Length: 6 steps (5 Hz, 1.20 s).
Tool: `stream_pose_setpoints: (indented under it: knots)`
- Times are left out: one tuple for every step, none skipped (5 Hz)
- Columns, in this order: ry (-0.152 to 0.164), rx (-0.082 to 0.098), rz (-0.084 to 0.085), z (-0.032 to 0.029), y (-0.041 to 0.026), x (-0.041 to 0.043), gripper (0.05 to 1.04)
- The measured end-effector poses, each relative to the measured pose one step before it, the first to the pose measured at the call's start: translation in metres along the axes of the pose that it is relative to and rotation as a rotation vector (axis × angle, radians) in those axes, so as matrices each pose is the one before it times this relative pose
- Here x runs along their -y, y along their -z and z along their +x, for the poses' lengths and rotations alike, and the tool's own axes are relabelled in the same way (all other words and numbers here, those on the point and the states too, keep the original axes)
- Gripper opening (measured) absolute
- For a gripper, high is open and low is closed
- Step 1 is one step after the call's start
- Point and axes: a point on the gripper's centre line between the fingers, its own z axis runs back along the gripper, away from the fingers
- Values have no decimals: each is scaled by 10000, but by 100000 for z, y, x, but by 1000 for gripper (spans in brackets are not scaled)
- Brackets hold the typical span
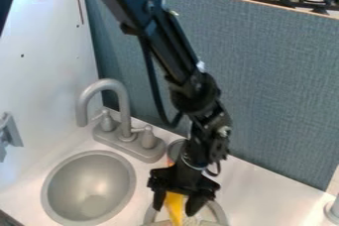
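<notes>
A black gripper (176, 209) is clamping a yellow object (175, 206) beside a gray sink (88, 187); a blue-gray panel (265, 81) is backing the white counter (265, 190).

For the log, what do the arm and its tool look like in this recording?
The arm is black, built of slim straight links joined by bulky, knobbly joints, with small light spots that look like screw heads. A dark cable hangs in a long loop beside it, and a smaller dark wire curls out near the wrist. The tool is black too, with a broad crosswise body.

The black arm (173, 46) slants down from upper left, its tool (175, 208) lowered.
</notes>
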Motion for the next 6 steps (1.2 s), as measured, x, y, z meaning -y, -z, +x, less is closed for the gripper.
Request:
stream_pose_setpoints:
  knots:
    - [98,41,-50,-364,-135,530,999]
    - [-36,10,-253,-32,46,371,999]
    - [-112,-66,-60,-160,-332,-47,999]
    - [-375,352,-299,14,-2042,-602,999]
    - [-226,300,-268,-403,-2057,-984,999]
    - [7,32,-115,-709,-1222,-971,999]
